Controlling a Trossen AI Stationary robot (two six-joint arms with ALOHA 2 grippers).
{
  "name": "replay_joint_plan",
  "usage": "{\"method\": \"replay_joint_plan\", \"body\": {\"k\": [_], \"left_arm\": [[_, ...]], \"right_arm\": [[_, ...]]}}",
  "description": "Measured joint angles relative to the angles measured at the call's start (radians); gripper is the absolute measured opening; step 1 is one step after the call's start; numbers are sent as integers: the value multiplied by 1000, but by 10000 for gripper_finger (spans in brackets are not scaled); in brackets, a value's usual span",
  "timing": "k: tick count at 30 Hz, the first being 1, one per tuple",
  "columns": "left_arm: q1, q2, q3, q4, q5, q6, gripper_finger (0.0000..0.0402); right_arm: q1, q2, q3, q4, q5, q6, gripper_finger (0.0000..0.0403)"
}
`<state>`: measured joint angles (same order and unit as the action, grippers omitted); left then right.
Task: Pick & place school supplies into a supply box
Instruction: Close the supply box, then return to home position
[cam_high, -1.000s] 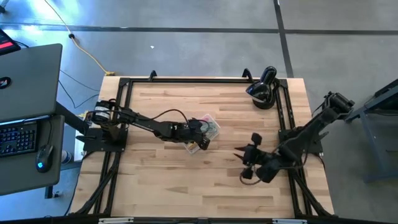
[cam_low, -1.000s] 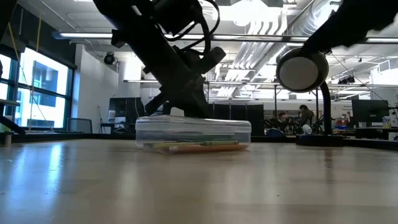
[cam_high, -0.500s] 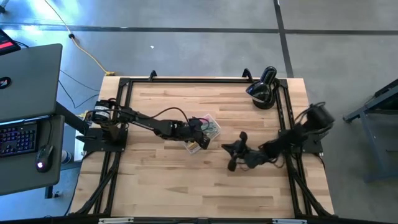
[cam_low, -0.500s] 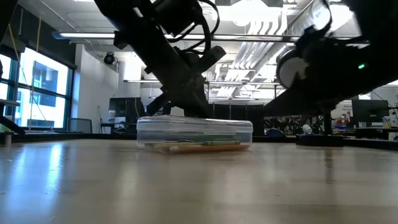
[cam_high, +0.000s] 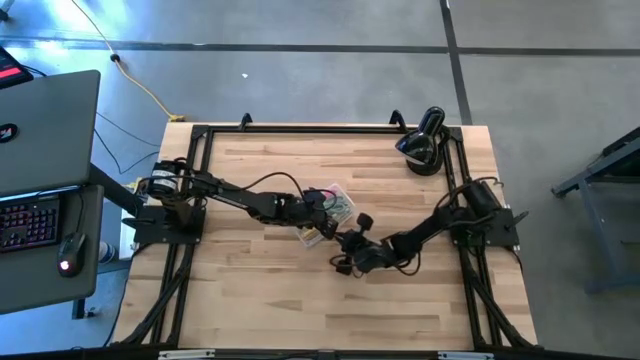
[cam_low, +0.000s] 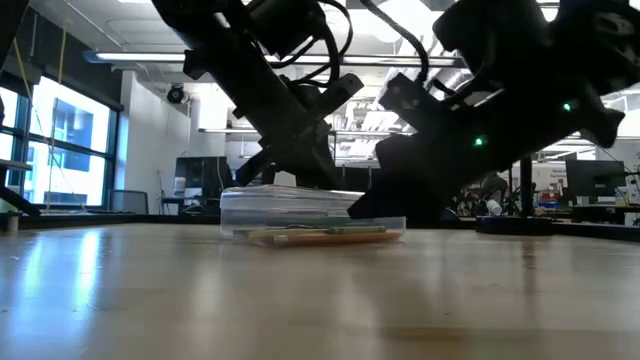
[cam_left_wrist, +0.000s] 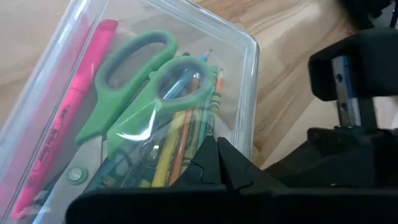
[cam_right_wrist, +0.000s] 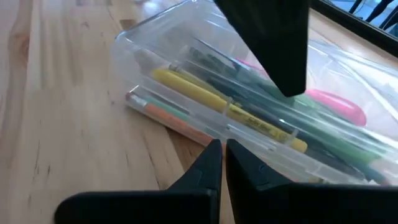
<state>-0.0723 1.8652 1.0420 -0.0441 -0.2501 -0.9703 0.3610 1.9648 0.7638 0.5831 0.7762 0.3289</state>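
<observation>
Clear plastic forms the supply box (cam_high: 327, 213), which lies near the middle of the wooden bench (cam_high: 260, 300), its lid down over the contents. Through the lid, the left wrist view shows green-handled scissors (cam_left_wrist: 140, 81), a pink marker (cam_left_wrist: 65, 137) along one long wall, and a bundle of yellow and orange pencils (cam_left_wrist: 180, 140) beside the scissors. In the right wrist view a yellow pencil (cam_right_wrist: 217, 99) lies inside the box, and an orange pencil (cam_right_wrist: 171, 118) shows along the lower edge of the box at its near wall; I cannot tell whether it is inside or under it.

The left end effector (cam_high: 316, 208) rests on top of the box, its fingers pressed together with nothing between them. The right end effector (cam_high: 345, 243) sits low over the bench just beside the box's near side, its fingers (cam_right_wrist: 202, 165) also pressed together and pinching nothing, the tips close to the orange pencil. In the low view both dark arms crowd over the box (cam_low: 312, 217).

A black rounded lamp-like device (cam_high: 424, 142) stands at the far right corner of the bench, well apart from the box.
</observation>
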Motion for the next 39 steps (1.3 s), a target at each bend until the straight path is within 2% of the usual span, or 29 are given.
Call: {"method": "replay_joint_plan", "body": {"k": [15,20,27,32,36,39], "left_arm": [[3,0,0,-10,-17,6,18],[13,-17,0,-10,-14,29,10],[13,-147,-9,-48,-101,97,18],[13,-241,-4,-164,-184,102,10],[13,-274,-3,-218,-218,102,10],[13,-279,-1,-269,-258,88,23]], "right_arm": [[-119,0,40,-29,-130,-50,0],[-120,0,41,-29,-128,-68,0],[-123,0,41,-37,-120,-61,0],[-117,0,41,-42,-136,-58,0],[-70,-2,40,-51,-155,-47,0],[-12,-26,40,-75,-126,-49,0]]}}
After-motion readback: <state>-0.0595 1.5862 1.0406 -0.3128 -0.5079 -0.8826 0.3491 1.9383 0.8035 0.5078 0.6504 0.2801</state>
